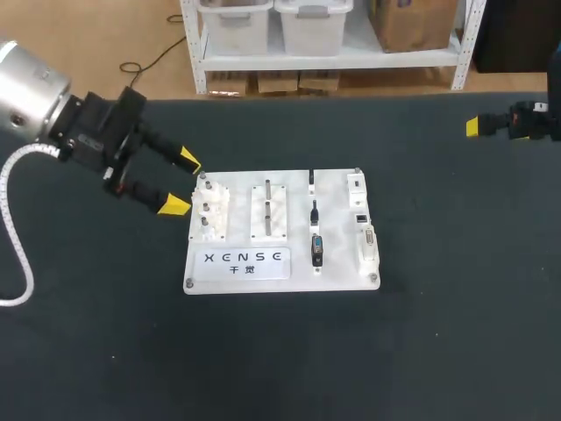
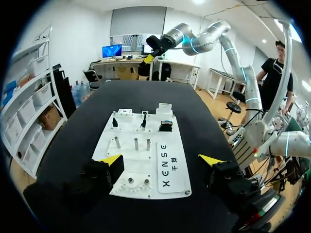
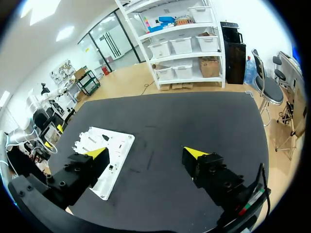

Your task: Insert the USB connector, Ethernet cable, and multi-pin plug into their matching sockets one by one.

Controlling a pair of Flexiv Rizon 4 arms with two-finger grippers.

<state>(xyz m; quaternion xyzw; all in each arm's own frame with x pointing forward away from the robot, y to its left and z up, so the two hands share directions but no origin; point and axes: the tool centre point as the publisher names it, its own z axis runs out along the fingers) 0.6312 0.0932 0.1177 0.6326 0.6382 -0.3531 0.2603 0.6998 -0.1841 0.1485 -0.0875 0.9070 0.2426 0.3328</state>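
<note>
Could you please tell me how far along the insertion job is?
Nothing looks inserted: three plugs stand on the board, apart from the sockets. In hand: nothing; left gripper open beside the board, right gripper open, far off. All three insertions remain.

Three black plugs sit on white board, beside sockets.

White board, black table.

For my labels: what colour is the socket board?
The socket board is white; clearest in the head view.
</note>
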